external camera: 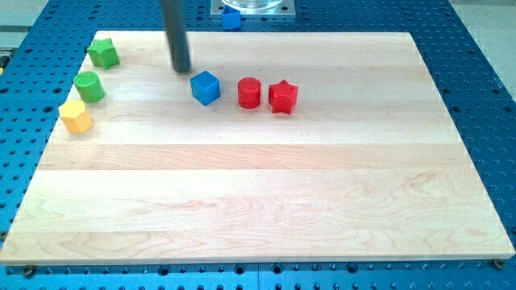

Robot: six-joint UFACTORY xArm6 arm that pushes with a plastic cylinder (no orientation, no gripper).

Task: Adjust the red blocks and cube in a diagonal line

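The tip touches nothing. The blue cube sits just to its lower right, then the red cylinder and red star in a row near the board's top.

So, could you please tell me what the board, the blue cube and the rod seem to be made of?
The board looks like pale wood: joined planks with visible grain, matt finish. The blue cube seems moulded or printed plastic: uniform saturated colour, slight sheen, though painted wood is possible. The rod looks like dark metal or hard plastic, smooth with a faint highlight; my tip sits just up-left of the cube.
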